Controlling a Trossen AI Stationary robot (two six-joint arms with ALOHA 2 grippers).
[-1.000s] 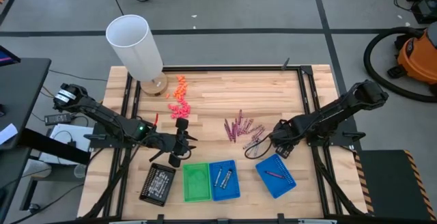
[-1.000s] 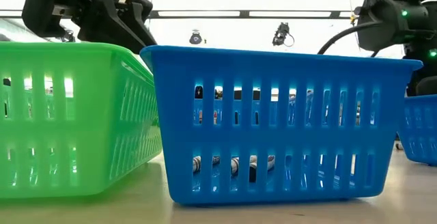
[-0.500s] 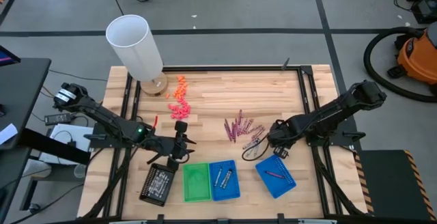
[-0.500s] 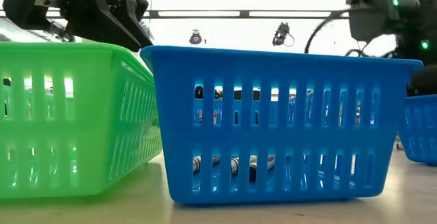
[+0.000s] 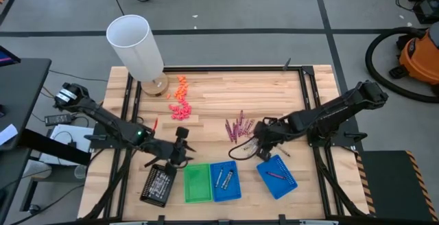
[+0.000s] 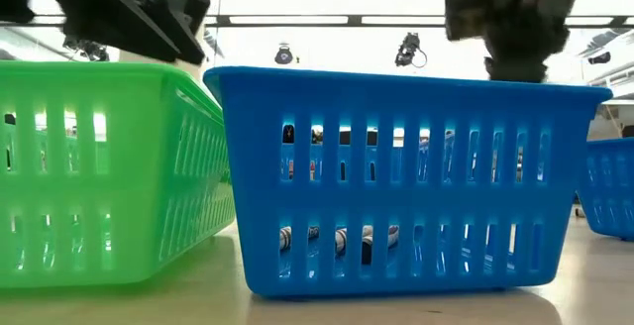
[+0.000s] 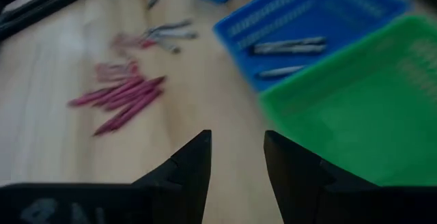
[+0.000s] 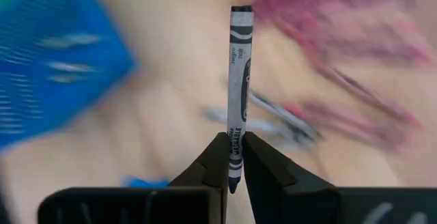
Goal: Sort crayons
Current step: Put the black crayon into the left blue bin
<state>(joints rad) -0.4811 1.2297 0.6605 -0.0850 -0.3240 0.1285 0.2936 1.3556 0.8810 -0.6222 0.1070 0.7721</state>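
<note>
Item: grey crayon, pinched at its lower end between the fingers of the right gripper, standing straight out from them, lifted above the tabletop near the loose crayons toward its near-right area.

Destinations: middle blue tray at the near edge, holding grey crayons; green tray beside it; right blue tray.

Left gripper: fingers parted, holding nothing, near the green tray.

Step, judged: carrying phase. Next: move over the middle blue tray, then release.
</note>
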